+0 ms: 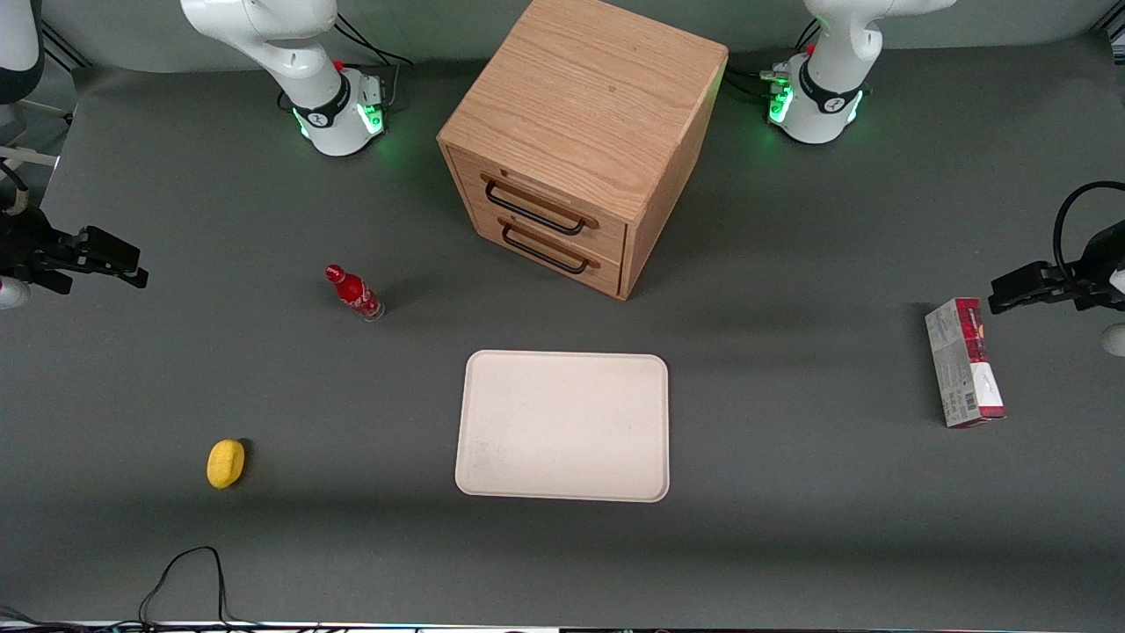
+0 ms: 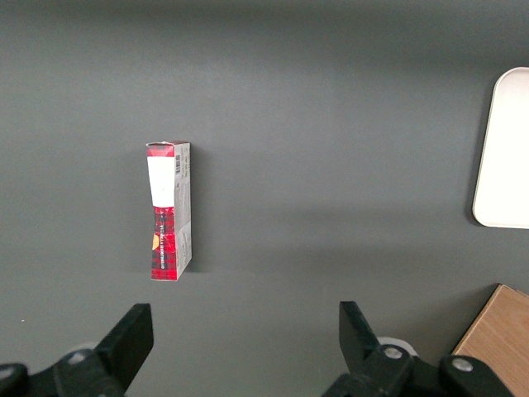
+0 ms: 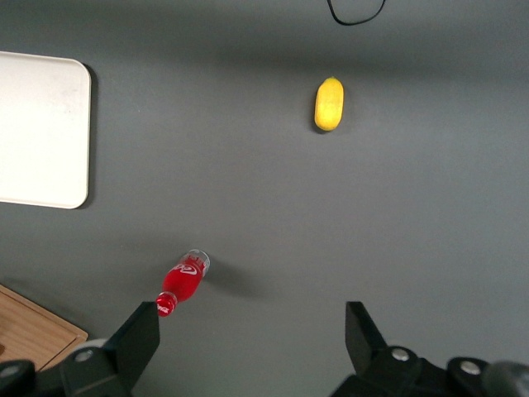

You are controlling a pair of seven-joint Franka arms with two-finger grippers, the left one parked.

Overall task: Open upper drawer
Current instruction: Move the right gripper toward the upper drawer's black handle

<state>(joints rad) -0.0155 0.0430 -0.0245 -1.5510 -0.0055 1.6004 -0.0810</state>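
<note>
The upper drawer [image 1: 538,204] sits closed in the oak cabinet [image 1: 584,114], flush with the cabinet's front, and its thin black bar handle [image 1: 534,211] lies across its face. Just under it is the lower drawer [image 1: 549,251], also closed, with its own black handle.

The cabinet stands on the grey table [image 1: 791,492], turned at an angle, so its front faces partly toward the working arm's end of the table. Nearer to the front camera than the cabinet lies a pale tray [image 1: 563,425], flat and with nothing on it. A red bottle [image 1: 353,293] stands upright in front of the cabinet's drawers, well apart from them. A yellow lemon-like thing [image 1: 226,462] lies still farther from the cabinet, toward the working arm's end and nearer to the camera. A red and white box [image 1: 963,362] lies toward the parked arm's end, well apart from the cabinet.

The gripper [image 3: 252,335] hangs high above the table toward the working arm's end, well apart from the cabinet and touching nothing. Its two fingers [image 3: 140,335] are spread apart, with nothing between them.
</note>
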